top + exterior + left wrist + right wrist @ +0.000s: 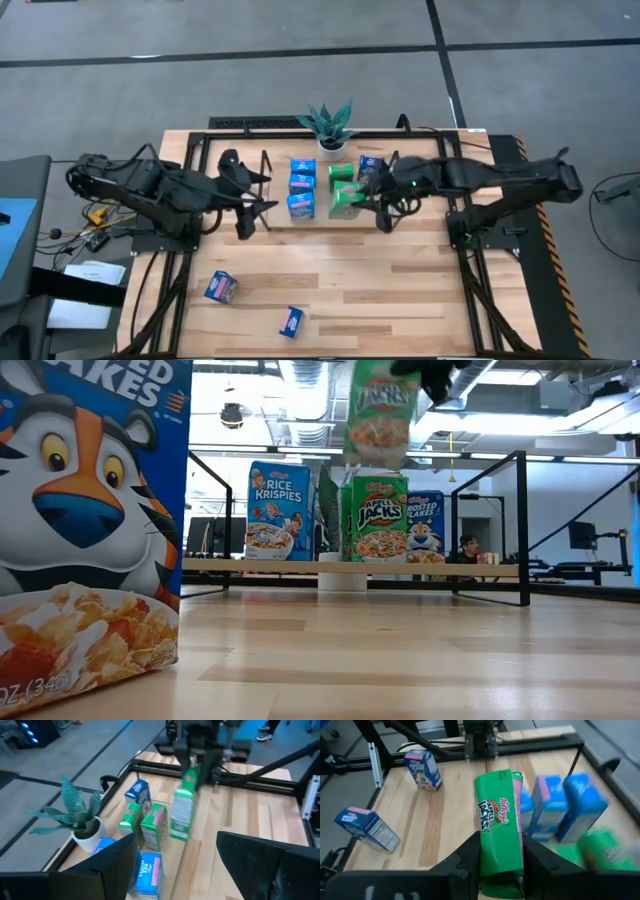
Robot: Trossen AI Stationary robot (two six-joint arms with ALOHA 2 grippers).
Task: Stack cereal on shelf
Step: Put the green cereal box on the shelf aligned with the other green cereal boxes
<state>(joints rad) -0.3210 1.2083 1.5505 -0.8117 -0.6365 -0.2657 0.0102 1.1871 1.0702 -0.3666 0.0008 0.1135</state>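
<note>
My right gripper (366, 205) is shut on a green Apple Jacks box (499, 820) and holds it in the air above another green box (378, 518) that stands on the shelf board (220, 565). Blue boxes (302, 185) stand in a row on the shelf, left of the green ones. Another blue box (370, 165) stands behind my right gripper. Two blue boxes (220, 287) (291, 321) rest on the tabletop near its front edge. My left gripper (265, 192) is open and hovers left of the blue row, touching nothing. My right gripper pinches the green box between its two fingers (465, 857), which press on two opposite sides of its upper end (502, 870). The fingers come slanting from above and the table's right. The box hangs below them, lifted clear and almost upright (378, 415).
A potted plant (330, 128) stands at the shelf's far edge. Black frame uprights (523, 530) rise at the shelf ends. A large Frosted Flakes box (85, 530) sits close to the low camera. Bare wood lies between the shelf and the two loose blue boxes.
</note>
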